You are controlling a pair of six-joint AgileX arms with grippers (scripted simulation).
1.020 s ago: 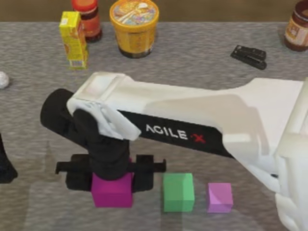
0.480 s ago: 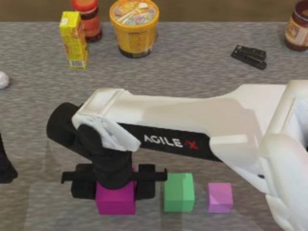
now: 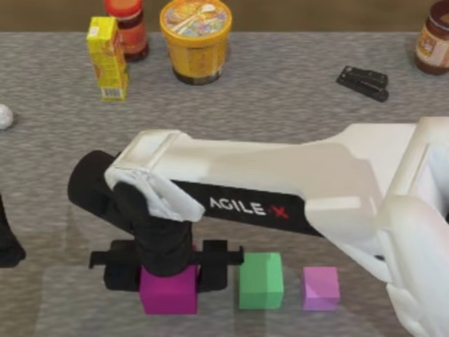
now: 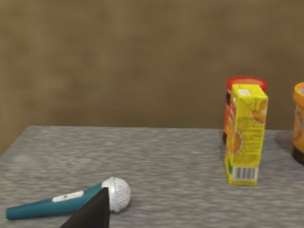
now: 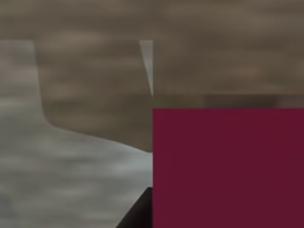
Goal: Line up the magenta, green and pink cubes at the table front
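- Nearest, along the front of the table point(image 3: 63, 126), the three cubes are sitting in one row: the magenta cube point(image 3: 168, 295) toward the left, the green cube point(image 3: 260, 282) just beside it to the right with a gap, then the pink cube point(image 3: 320, 288) after another gap.
- The right gripper point(image 3: 167, 261) is reaching across from the right and hanging directly over the magenta cube, its dark fingers flanking the cube's sides; I cannot tell whether the jaws are pinching it or spread just clear.
- In the right wrist view, the magenta cube is filling the lower right of the frame close up.
- I judge the line-up as all but done; what is left looks like letting go and backing the arm off.
- The left arm is sitting parked at the table's left edge.
- Farther back, a yellow carton point(image 3: 106, 57), a red-lidded jar point(image 3: 126, 24) and an orange tub point(image 3: 196, 36) are standing along the rear.
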